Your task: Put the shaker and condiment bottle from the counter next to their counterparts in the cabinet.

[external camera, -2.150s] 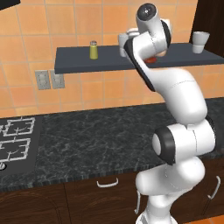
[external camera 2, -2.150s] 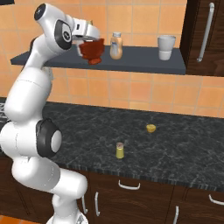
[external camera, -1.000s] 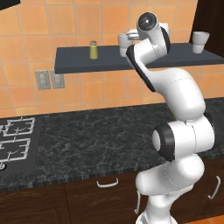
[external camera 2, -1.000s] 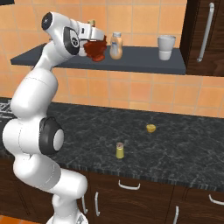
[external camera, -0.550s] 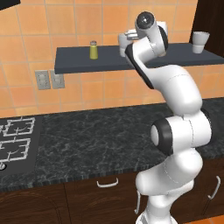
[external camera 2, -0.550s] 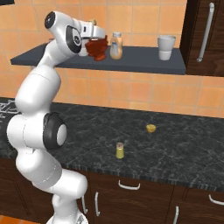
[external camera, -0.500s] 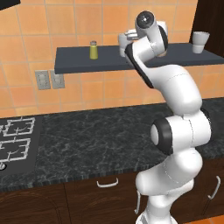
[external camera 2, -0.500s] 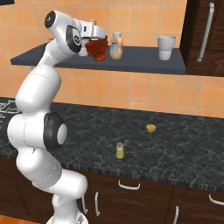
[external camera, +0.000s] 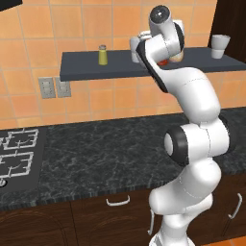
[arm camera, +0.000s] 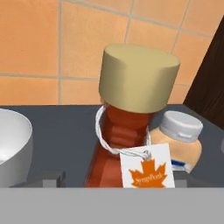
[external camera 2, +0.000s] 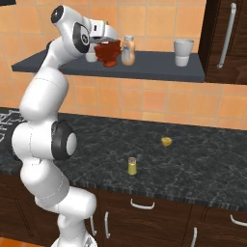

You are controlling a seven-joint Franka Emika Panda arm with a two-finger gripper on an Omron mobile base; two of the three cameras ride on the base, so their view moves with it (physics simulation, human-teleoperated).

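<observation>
The dark red condiment bottle (arm camera: 120, 144) with its tan cap (arm camera: 138, 78) stands upright on the dark grey cabinet shelf (external camera 2: 154, 72), just left of the pale orange grey-capped bottle (external camera 2: 128, 50). My gripper (external camera 2: 107, 39) is around its upper part and open. In the hand view the fingertips (arm camera: 49, 177) stand clear of the bottle's sides. The shaker (external camera 2: 131, 166) stands on the black counter (external camera 2: 202, 169). Its twin (external camera: 102, 54) stands far left on the shelf (external camera: 96, 72).
A white-grey cup (external camera 2: 183, 52) stands at the shelf's right end. Another cup (arm camera: 13, 148) sits close on the bottle's left. A small yellow object (external camera 2: 166, 141) lies on the counter. A stove (external camera: 14, 153) is at the counter's left. A dark tall cabinet (external camera 2: 226, 38) borders the shelf on the right.
The arm carried the red bottle to the right along the shelf, up to the pale orange bottle. In the last half second the gripper has moved up.
</observation>
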